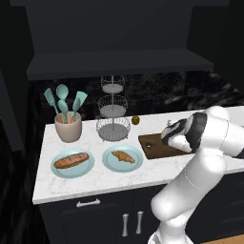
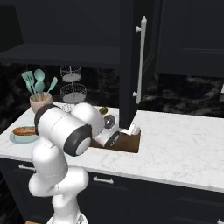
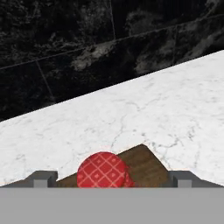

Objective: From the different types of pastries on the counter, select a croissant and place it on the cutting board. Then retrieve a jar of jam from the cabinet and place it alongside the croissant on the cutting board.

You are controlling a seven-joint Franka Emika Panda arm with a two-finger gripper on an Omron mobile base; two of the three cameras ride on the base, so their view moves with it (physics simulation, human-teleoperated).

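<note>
Lowering the gripper over the cutting board, you are placing the jam jar, which sits between fingers set apart around it, though whether they are clamping it cannot be told, while the croissant is lying on its plate, so fetch it next.

No lettering, brand, number or sign can be read anywhere in this kitchen. The red lid seen from the hand camera carries a white diamond check, not text. If the jar below it bears a label, it is hidden from view. The cabinet door is plain dark.
</note>
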